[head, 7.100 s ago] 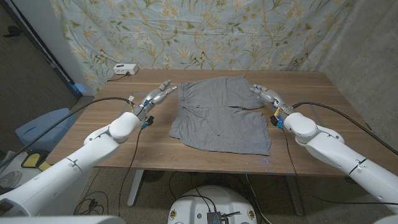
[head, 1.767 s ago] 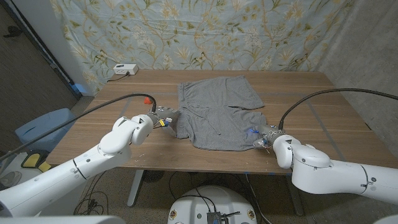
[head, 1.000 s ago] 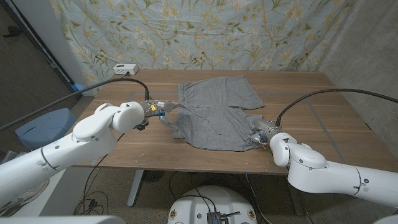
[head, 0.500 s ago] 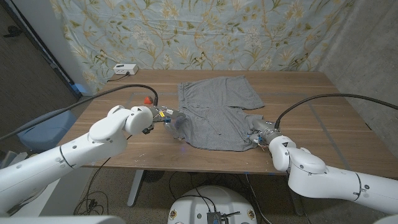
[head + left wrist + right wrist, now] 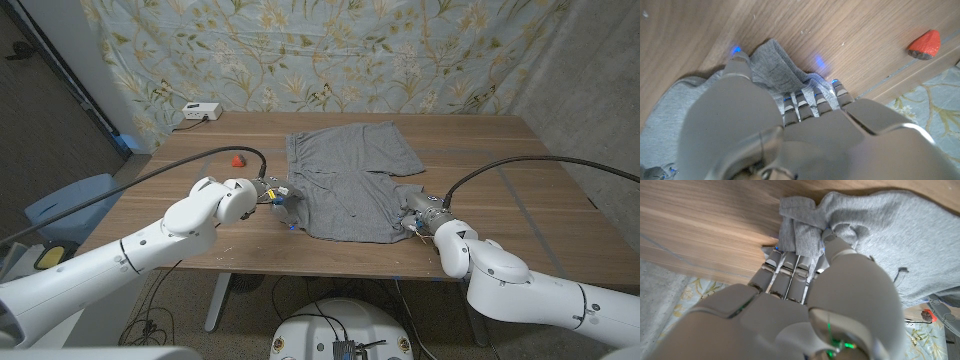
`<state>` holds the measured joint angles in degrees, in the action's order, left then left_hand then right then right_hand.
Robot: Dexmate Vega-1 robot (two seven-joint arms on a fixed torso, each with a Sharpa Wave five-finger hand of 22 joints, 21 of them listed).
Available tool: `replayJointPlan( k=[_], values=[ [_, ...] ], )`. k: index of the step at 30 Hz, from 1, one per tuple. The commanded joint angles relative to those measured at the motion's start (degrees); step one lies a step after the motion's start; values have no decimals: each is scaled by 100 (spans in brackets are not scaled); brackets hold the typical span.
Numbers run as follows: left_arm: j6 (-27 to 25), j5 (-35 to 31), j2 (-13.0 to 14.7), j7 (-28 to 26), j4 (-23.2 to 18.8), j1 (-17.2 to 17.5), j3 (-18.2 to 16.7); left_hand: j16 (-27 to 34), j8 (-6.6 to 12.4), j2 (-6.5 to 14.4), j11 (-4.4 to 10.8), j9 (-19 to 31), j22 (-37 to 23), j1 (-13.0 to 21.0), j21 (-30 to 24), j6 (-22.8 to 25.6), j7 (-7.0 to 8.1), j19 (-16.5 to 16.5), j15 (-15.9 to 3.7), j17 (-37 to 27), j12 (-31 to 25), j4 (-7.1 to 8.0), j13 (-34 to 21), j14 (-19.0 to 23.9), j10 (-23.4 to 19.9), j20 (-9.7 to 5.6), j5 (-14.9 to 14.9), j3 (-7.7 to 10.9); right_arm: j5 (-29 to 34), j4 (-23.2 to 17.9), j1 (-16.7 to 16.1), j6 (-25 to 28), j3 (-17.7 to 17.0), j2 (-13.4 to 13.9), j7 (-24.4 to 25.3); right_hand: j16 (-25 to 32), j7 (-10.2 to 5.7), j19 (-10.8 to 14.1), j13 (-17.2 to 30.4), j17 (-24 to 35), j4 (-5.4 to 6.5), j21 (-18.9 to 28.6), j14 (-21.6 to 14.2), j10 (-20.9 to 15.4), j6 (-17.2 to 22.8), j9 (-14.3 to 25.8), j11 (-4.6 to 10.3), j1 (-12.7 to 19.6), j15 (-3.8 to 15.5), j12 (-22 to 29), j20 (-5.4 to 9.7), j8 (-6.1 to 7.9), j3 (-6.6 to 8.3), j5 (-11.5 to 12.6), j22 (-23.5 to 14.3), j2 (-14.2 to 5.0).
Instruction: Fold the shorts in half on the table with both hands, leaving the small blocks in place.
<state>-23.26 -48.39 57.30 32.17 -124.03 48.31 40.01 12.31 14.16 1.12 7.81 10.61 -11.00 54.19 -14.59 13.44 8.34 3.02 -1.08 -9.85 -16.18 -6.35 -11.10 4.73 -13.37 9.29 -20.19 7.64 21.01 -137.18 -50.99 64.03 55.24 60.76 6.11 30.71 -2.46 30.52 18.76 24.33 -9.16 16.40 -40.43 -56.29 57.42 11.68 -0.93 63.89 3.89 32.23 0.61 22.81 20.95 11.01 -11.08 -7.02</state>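
Note:
The grey shorts (image 5: 350, 180) lie spread at the table's middle, waistband toward the left. My left hand (image 5: 275, 197) is closing on the near left corner; in the left wrist view the bunched grey cloth (image 5: 777, 75) sits between its fingers (image 5: 800, 102). My right hand (image 5: 418, 215) grips the near right hem corner, and the right wrist view shows the gathered cloth (image 5: 800, 227) pinched between thumb and fingers (image 5: 787, 265). A small red block (image 5: 236, 159) sits on the wood left of the shorts, also seen as the red block (image 5: 925, 44) in the left wrist view.
A white box (image 5: 200, 111) with a cable stands at the table's far left corner. A floral cloth (image 5: 330, 50) hangs behind the table (image 5: 520, 190). Bare wood lies to the right of the shorts and along the near edge.
Since seven seconds ago both hands came from the shorts' far corners to the near corners and the right hand took hold. In the last second the left hand shifted slightly right and nearer.

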Motion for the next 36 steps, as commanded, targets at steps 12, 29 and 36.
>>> replayJointPlan(
  k=[12, 29, 36],
  values=[
    [547, -752, -206, -2379, 650, 762, -139, 186, 808, 1025, 11, 62, -39, 954, -284, 3672, -67, 1046, -857, -36, -444, -11, -52, 2229, -3506, -291, 874, 917, 248, 77, -486, -605, -598, -52, -28, -65, 11, 27, 75, 31, 39, 33, 28, 19, 20, 33, -6, 27, 789, 79, 1, 32, -25, -21, -10, -25],
    [-148, -238, 133, -2453, -353, 1491, -1124, 65, 977, 1006, -13, 261, -63, 717, -334, 3939, -473, 1095, -933, -51, -473, 586, -389, 2691, -4072, -267, 631, 1515, -727, -314, -2141, -939, -2385, -32, 1431, -218, 161, 78, 195, -67, -39, 67, -178, -62, 155, 47, -96, 144, 740, 239, -52, 104, 62, -21, -7, 29],
    [-314, 508, 321, -2514, -771, 1905, -1735, -67, 1296, 974, -80, 486, -84, 737, -326, 4167, -646, 1000, -830, -64, -290, 623, -537, 2541, -3716, -252, 623, 1764, -1243, -421, -3124, -1428, -3449, -148, 2191, -314, 307, 88, 283, -147, -88, 69, -379, -165, 292, 102, -146, 217, 671, 370, -94, 208, 154, -20, 3, 123]
  ],
)
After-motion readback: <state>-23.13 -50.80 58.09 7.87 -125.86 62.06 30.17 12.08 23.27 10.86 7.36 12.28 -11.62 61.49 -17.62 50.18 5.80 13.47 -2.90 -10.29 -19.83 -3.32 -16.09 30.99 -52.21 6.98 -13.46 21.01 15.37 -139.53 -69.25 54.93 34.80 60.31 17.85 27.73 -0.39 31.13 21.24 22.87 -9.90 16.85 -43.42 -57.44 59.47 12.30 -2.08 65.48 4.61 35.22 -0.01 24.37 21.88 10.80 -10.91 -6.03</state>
